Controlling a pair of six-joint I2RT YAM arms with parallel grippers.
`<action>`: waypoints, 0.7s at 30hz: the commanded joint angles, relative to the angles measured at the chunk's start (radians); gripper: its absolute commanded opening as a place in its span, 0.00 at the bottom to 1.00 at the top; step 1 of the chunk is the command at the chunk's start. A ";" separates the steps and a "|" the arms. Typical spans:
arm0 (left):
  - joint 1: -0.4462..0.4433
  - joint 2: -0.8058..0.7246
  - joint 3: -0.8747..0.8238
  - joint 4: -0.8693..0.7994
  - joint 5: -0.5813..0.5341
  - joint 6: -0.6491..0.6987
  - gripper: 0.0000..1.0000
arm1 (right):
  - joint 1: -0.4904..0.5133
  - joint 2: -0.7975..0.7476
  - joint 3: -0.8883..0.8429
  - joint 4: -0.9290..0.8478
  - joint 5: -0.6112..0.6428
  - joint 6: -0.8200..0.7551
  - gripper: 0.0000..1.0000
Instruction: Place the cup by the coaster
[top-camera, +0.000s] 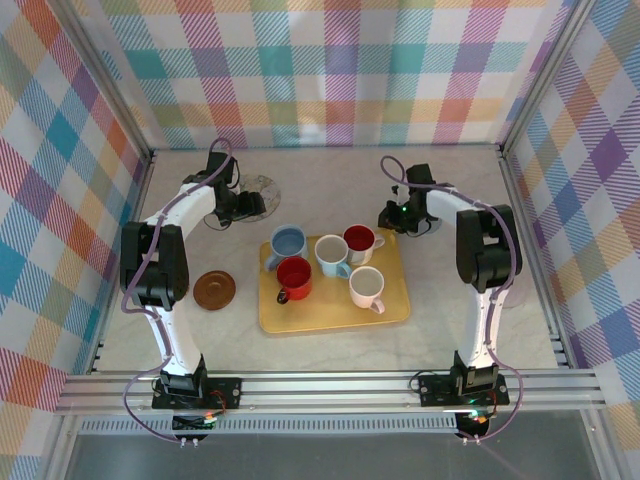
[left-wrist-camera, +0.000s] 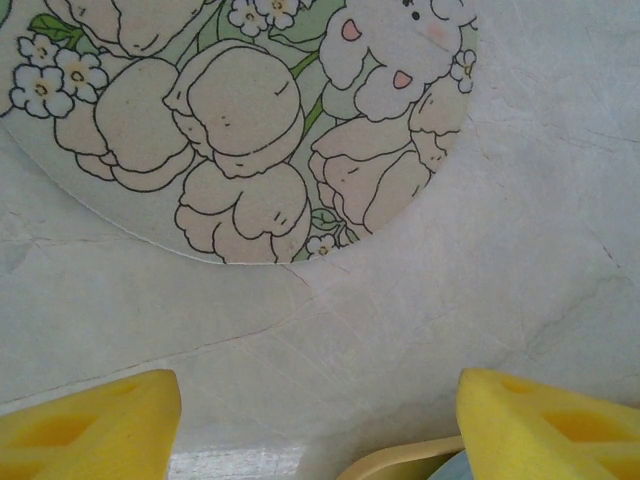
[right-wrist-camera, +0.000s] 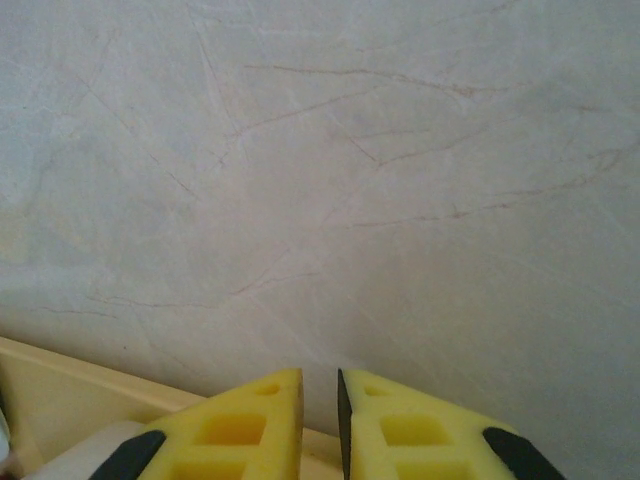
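1. On the pale marbled worktop (top-camera: 330, 165), between the two arms, lies a cream-yellow rectangular tray (top-camera: 335, 318) that carries all five cups, each standing upright
2. At the tray's far left corner stands a blue ceramic cup (top-camera: 288, 242), with a red ceramic cup (top-camera: 294, 274) just nearer than it; a pale cup with a light blue handle (top-camera: 332, 253) sits in the middle, a white cup with a red inside (top-camera: 358, 239) at the far right, and a plain white cup (top-camera: 367, 286) nearer on the right
3. A brown round coaster (top-camera: 214, 289) lies flat on the worktop just left of the tray, apart from its edge
4. A round flat coaster printed with pale flowers (top-camera: 262, 187) lies farther back, beyond the tray's far left corner
5. The left pincer (top-camera: 243, 207) hangs low over the worktop between the flowered coaster and the tray; in its wrist view the pincer (left-wrist-camera: 315, 390) is open, its yellow fingers (left-wrist-camera: 90, 430) spread wide with nothing between them, the flowered coaster (left-wrist-camera: 240, 120) just ahead and the tray's rim (left-wrist-camera: 400, 462) at the bottom edge
6. The right pincer (top-camera: 397, 217) sits beyond the tray's far right corner, near the red-inside cup; its wrist view shows the pincer (right-wrist-camera: 320, 385) almost closed, the yellow fingers (right-wrist-camera: 240, 430) parted by a thin slit and gripping nothing, with bare worktop ahead and the tray's rim (right-wrist-camera: 60, 395) at lower left
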 joint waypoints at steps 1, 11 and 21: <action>-0.017 0.008 0.007 -0.033 0.011 0.012 0.73 | 0.009 -0.035 -0.053 -0.096 -0.014 -0.011 0.19; -0.018 0.016 0.007 -0.036 0.014 0.012 0.73 | 0.009 -0.072 -0.103 -0.103 0.020 -0.005 0.19; -0.020 0.011 0.029 -0.050 0.011 0.015 0.73 | 0.006 -0.109 -0.031 -0.133 0.062 -0.033 0.23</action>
